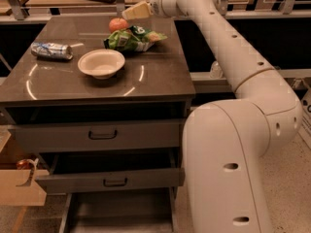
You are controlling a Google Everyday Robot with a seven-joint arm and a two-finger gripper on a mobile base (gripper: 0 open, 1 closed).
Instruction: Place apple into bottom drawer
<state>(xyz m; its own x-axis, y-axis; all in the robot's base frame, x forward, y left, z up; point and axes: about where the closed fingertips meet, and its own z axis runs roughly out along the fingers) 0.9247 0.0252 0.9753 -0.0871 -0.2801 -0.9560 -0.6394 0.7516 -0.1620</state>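
Note:
The small red-orange apple sits at the far side of the dark table top, just behind the green snack bag. My gripper hangs just above and to the right of the apple, a little apart from it. The bottom drawer is pulled out at the foot of the cabinet and shows a flat grey floor with thin side walls.
A white bowl stands mid-table. A crushed can lies at the left. Two grey drawers with black loop handles sit above the bottom one, partly pulled out. My large white arm fills the right. A cardboard box stands at lower left.

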